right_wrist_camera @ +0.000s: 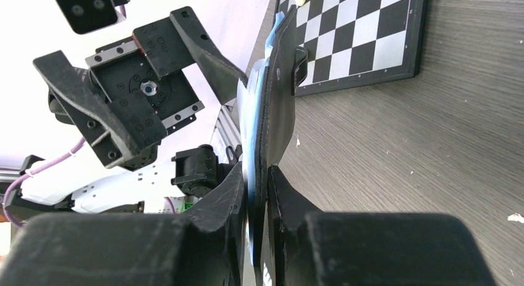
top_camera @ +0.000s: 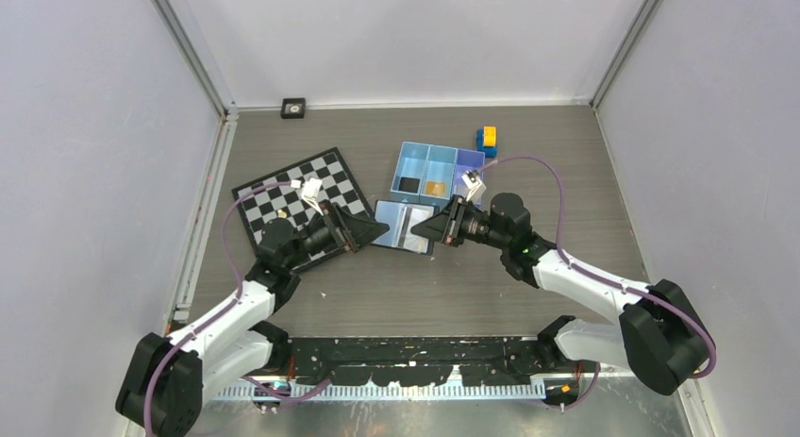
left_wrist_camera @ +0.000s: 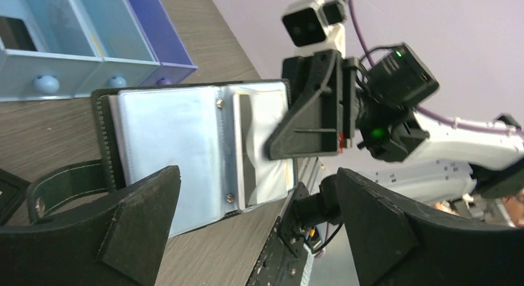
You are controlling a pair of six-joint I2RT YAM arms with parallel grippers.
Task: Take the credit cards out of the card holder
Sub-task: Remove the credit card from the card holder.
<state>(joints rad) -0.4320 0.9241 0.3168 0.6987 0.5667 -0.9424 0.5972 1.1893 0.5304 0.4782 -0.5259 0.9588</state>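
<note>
At mid-tabletop [top_camera: 491, 291], card holder [top_camera: 401, 226] unfolded, long axis left-right; right claw [top_camera: 422, 231] pinches its right edge, left claw [top_camera: 375, 231] gapes wide, empty.

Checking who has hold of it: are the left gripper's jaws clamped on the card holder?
No, the left gripper has its jaws wide apart, not closed on the card holder.

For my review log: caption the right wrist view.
Right hand clamps the card holder edge-on; left hand open opposite; chessboard behind.
</note>
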